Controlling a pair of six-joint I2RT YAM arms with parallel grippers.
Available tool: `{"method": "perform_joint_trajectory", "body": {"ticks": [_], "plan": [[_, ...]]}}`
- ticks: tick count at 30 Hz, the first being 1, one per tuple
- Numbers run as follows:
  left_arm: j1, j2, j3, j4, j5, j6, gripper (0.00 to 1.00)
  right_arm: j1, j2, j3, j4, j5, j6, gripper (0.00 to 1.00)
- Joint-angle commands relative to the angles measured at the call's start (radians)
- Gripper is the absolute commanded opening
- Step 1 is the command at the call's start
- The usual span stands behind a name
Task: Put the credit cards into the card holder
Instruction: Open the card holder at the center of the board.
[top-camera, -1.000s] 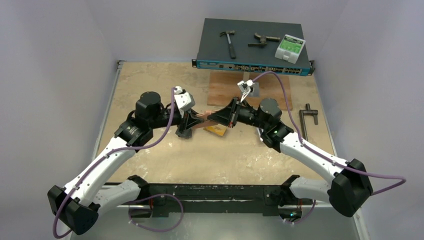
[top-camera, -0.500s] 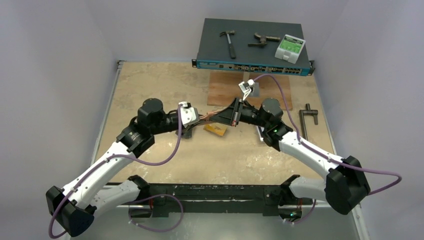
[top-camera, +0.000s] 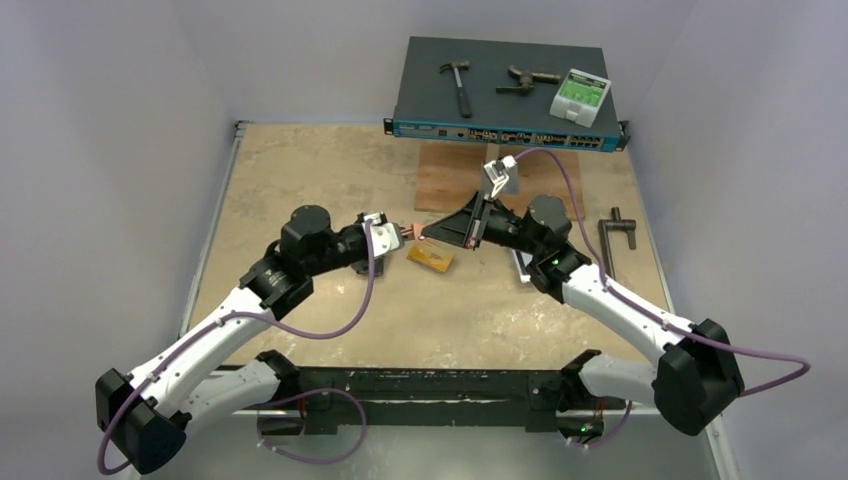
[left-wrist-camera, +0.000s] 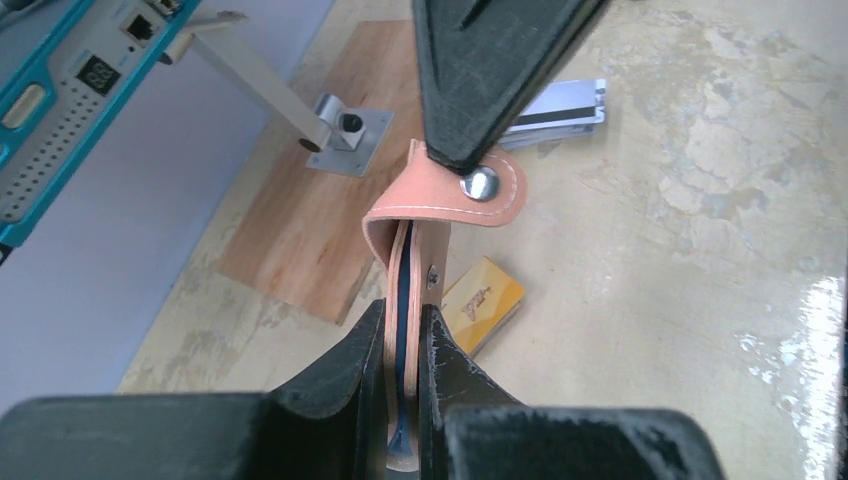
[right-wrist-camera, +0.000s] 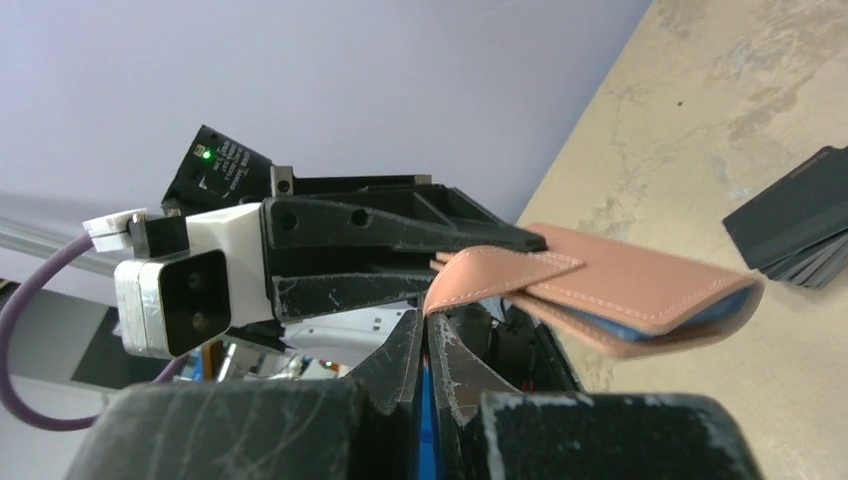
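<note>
The salmon-pink card holder hangs above the table between both grippers. My left gripper is shut on its folded body, seen edge-on with a blue lining between the leaves. My right gripper is shut on the snap tab and holds it away from the body. An orange-gold card stack lies on the table under the holder. A silver-grey card stack lies further off. A black card stack lies on the table in the right wrist view.
A network switch stands at the back with a hammer, another tool and a green-and-white box on it. A wooden board carries a metal bracket. A T-handle tool lies at the right.
My left wrist has turned further towards lying level. My right gripper has drawn back slightly to the right, and the holder now stretches between the two.
</note>
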Motion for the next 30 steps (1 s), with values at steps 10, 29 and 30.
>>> {"method": "perform_joint_trajectory", "body": {"ticks": [10, 29, 30], "plan": [[0.01, 0.013, 0.055, -0.392, 0.247, 0.08, 0.0, -0.016, -0.115, 0.38, -0.758, 0.282, -0.692, 0.73], [0.054, 0.081, 0.111, -0.382, 0.343, -0.191, 0.0, 0.462, -0.071, 0.322, -0.98, 0.679, -0.95, 0.81], [0.069, 0.091, 0.117, -0.382, 0.363, -0.225, 0.0, 0.484, -0.078, 0.311, -0.976, 0.71, -0.964, 0.82]]}}
